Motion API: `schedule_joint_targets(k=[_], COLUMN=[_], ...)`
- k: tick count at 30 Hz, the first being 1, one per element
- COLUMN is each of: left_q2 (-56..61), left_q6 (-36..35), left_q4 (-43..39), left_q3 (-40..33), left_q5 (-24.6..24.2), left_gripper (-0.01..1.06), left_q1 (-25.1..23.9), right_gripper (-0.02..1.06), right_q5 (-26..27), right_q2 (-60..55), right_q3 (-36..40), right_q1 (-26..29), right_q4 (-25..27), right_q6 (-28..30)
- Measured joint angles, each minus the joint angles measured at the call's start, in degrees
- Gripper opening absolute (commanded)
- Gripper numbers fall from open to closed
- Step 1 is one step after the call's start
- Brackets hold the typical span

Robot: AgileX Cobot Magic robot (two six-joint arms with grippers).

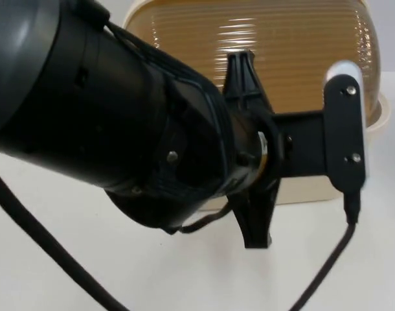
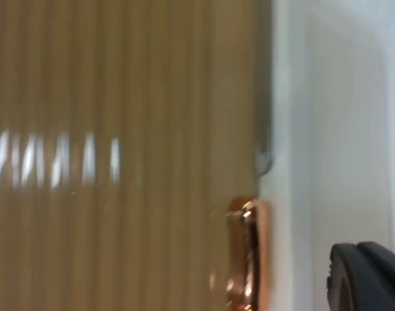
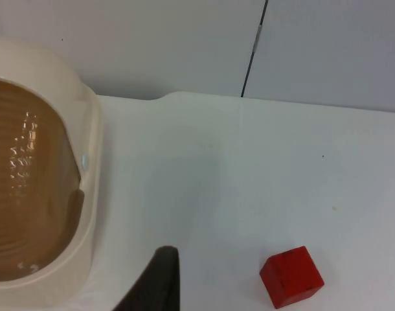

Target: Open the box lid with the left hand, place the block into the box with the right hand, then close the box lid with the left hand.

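Note:
The box has a cream base (image 1: 307, 191) and a ribbed amber dome lid (image 1: 282, 45), which sits down on the base. My left arm reaches across in front of it. The left gripper (image 1: 248, 149) is open over the lid's front edge, one finger up against the dome and the other down by the table. In the left wrist view the ribbed lid (image 2: 120, 155) is very close, with its copper handle (image 2: 249, 256) next to a fingertip (image 2: 366, 278). The red block (image 3: 291, 276) lies on the table near my right gripper (image 3: 155, 285), which waits beside the box (image 3: 87, 194).
The grey partition wall (image 3: 184, 45) stands behind the table, with a dark seam (image 3: 254, 48) in it. White table top (image 3: 249, 181) stretches between the box and the block. My left arm (image 1: 87, 97) hides the upper left of the top view.

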State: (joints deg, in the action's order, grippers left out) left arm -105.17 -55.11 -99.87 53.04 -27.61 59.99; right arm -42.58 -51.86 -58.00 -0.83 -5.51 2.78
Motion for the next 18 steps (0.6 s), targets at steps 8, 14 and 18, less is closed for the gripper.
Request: schedule_joint_targets(k=[8, 14, 18], left_q2=[-2.6, -2.6, -2.7], left_q6=[2.2, 3.0, 3.2], left_q4=[-0.1, -0.1, -0.1], left_q3=[3.7, 6.2, 6.3], left_q5=[-1.1, -1.4, -1.4], left_gripper=[0.0, 0.0, 0.0], left_q1=[0.0, 0.0, 0.0], right_gripper=[1.05, 1.05, 1.05], right_q5=[0.0, 0.0, 0.0], right_q2=[0.0, 0.0, 0.0], right_q3=[0.0, 0.0, 0.0], right_q1=[0.0, 0.0, 0.0], right_q4=[0.0, -0.1, -0.1], right_q6=[0.0, 0.0, 0.0])
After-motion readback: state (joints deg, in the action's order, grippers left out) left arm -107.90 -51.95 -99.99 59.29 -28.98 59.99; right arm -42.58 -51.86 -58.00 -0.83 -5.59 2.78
